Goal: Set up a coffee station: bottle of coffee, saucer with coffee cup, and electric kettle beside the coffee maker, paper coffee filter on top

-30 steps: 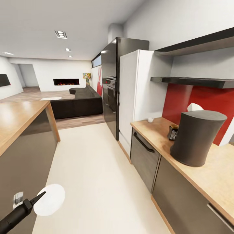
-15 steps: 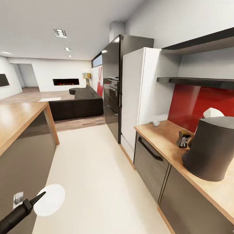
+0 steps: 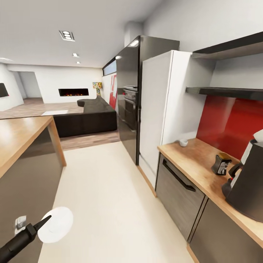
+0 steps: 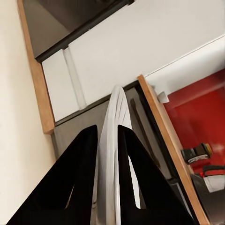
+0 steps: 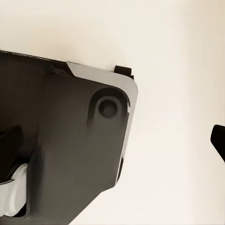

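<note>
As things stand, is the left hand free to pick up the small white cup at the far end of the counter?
Probably not. The left hand is shut on the white saucer, low beside the island, and the cup sits far off by the fridge.

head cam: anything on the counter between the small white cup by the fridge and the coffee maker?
One thing, in the head view: a small dark bottle between cup and coffee maker.

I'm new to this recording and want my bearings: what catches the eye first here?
The white saucer pinched edge-on in the left gripper, low at the head view's left. Then the red backsplash over the wooden countertop on the right, where a dark coffee maker, a small cup and a little bottle stand.
</note>
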